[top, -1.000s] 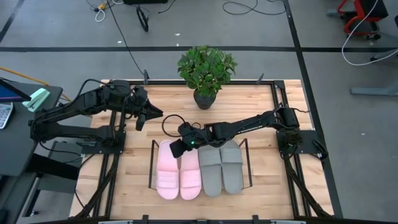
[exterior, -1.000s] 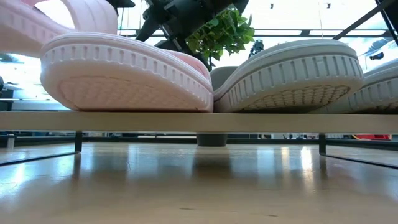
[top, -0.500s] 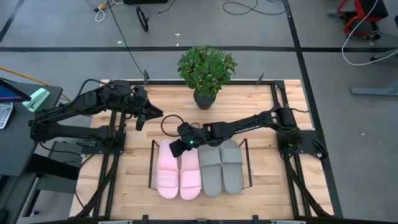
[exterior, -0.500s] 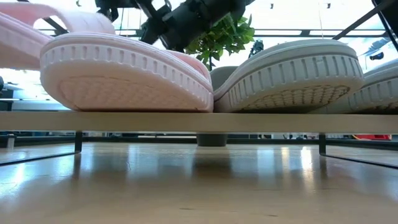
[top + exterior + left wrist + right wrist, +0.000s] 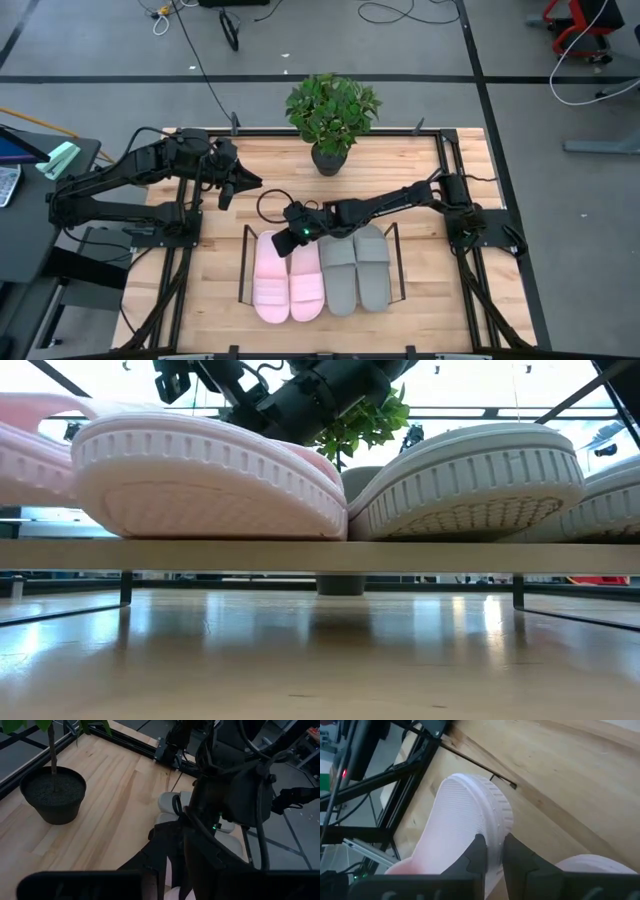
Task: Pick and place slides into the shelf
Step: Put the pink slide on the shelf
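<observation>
Table [image 5: 420, 160]: all four slides sit in the shelf [image 5: 243, 262]
Right gripper [image 5: 291, 238] pinches the left pink slide [image 5: 269, 275]; only release remains, I judge

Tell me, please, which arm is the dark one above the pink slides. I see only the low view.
Observer: It is the right arm. The right tool is at the back end of the pink slides.
Operator: Does it hold one?
Observer: Yes. In the right wrist view its fingers pinch the rim of a pink slide.
Operator: Where is the left arm?
Observer: At the table's back left, with the left tool away from the shelf.
</observation>
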`<act>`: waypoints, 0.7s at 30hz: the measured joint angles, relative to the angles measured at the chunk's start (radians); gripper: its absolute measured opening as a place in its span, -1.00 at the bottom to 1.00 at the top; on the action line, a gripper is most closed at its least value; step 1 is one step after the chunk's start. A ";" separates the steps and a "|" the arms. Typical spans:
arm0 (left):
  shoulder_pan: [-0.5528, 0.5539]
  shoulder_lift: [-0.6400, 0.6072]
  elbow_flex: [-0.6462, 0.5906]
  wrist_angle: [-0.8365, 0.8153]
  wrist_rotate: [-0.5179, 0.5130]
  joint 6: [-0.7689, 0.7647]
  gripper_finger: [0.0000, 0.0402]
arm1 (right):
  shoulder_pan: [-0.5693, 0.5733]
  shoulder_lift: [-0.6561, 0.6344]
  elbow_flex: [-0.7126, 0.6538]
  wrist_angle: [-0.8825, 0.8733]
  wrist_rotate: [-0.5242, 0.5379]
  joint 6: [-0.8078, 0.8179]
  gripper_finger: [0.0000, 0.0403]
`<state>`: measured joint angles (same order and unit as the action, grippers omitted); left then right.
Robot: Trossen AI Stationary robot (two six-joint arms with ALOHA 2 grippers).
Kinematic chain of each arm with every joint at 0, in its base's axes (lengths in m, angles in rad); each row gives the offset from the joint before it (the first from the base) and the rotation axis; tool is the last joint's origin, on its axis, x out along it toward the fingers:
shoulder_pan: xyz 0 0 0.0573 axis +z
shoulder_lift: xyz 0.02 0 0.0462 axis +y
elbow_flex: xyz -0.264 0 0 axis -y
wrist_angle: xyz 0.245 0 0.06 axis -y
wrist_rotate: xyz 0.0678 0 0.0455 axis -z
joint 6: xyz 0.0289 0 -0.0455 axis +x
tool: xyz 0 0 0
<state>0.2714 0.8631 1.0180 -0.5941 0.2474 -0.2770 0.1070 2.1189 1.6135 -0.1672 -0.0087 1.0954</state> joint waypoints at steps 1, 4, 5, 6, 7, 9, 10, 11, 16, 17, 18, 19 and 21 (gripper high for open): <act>0.000 0.000 0.000 0.000 0.000 0.000 -0.63 | 0.000 0.000 0.000 0.000 -0.005 0.001 -0.79; 0.000 0.000 0.000 0.000 0.000 0.001 -0.62 | 0.000 0.000 0.000 -0.011 -0.012 -0.005 -0.79; 0.000 0.000 0.000 0.000 0.000 0.001 -0.61 | 0.000 0.000 0.000 -0.015 -0.013 -0.010 -0.79; 0.000 0.000 0.000 0.000 0.000 0.002 -0.61 | 0.000 0.000 0.000 -0.015 -0.013 -0.013 -0.79; 0.000 0.000 0.000 0.000 0.000 0.002 -0.62 | 0.000 0.000 0.000 -0.015 -0.014 -0.015 -0.79; 0.000 0.000 0.000 0.000 0.000 0.002 -0.63 | 0.000 0.000 0.000 -0.014 -0.016 -0.021 -0.79; 0.000 0.000 0.000 0.000 0.000 0.002 -0.64 | 0.000 0.000 0.000 -0.015 -0.017 -0.025 -0.79; 0.000 0.000 0.000 0.000 0.000 0.002 -0.64 | 0.000 0.000 0.000 -0.015 -0.017 -0.029 -0.79; 0.000 0.000 0.000 0.000 0.000 0.003 -0.65 | 0.000 0.000 0.000 -0.015 -0.019 -0.050 -0.65; 0.000 0.000 0.000 0.000 0.000 0.003 -0.65 | 0.000 0.000 0.000 -0.015 -0.020 -0.051 -0.60; 0.000 0.000 0.000 0.000 0.000 0.003 -0.64 | 0.000 0.000 0.000 -0.015 -0.023 -0.052 -0.55; 0.000 0.000 0.000 0.000 0.000 0.003 -0.63 | 0.000 0.000 0.000 -0.015 -0.023 -0.053 -0.50; 0.000 0.000 0.000 0.000 0.000 0.003 -0.62 | 0.000 0.000 0.000 -0.015 -0.024 -0.058 -0.44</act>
<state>0.2714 0.8631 1.0180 -0.5945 0.2474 -0.2743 0.1070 2.1185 1.6135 -0.1825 -0.0322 1.0373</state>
